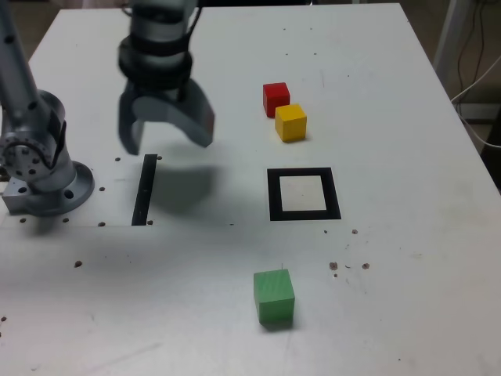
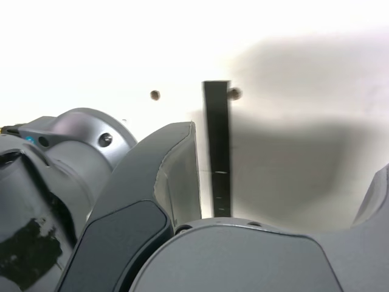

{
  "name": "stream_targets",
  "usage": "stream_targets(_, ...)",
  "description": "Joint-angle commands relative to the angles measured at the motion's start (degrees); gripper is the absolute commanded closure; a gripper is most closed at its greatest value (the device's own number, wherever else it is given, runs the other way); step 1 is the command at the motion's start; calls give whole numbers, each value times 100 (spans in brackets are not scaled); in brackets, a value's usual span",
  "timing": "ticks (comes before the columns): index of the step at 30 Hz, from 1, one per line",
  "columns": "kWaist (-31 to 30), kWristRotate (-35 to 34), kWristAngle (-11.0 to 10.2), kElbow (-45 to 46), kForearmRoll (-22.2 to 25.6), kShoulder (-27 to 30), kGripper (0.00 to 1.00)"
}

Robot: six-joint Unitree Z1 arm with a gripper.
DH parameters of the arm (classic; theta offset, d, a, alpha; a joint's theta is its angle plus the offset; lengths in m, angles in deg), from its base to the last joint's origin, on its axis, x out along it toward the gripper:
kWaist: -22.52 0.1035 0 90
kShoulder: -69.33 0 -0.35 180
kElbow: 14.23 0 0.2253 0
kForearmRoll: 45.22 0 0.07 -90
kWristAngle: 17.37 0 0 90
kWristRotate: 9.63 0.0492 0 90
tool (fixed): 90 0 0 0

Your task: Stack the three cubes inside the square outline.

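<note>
- The square outline [image 1: 304, 194] lies flat near the middle of the white table [image 1: 407, 235]; its white centre is bare, so nothing is stacked yet.
- The green cube [image 1: 274, 296] sits alone toward the near edge of the table in the exterior view, well apart from the outline. It looks slightly larger than the others, so I judge it the sensible base; starting with a smaller block risks a shaky tower.
- The red cube [image 1: 275, 99] and yellow cube [image 1: 290, 122] stand beyond the outline, touching or nearly so at a corner. That closeness is the main hazard: a finger coming down for one may knock the other aside, or both may get pinched together.
- The outline is only a little wider than a cube, so a skewed release could leave the first block across the black border, and every later block would inherit that offset.
- The gripper [image 1: 166, 135] hangs above the table at the exterior view's left, empty, its jaws spread wide apart, over the narrow black strip [image 1: 144, 189], which also shows in the wrist view [image 2: 218, 149].
- The strip is another black mark on the table; mistaking it for the target would put the blocks in the wrong place.
- The arm's base [image 1: 39, 168] is close by, so the reach to the cubes is long.
</note>
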Motion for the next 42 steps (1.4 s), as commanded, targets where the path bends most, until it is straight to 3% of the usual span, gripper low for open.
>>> stream_targets(1,125,105,-9,-176,75,-148,1)
stream_targets(21,1541,1153,-84,-2489,712,-1445,1)
stream_targets(42,2169,1377,-4,-4416,1032,-3178,3)
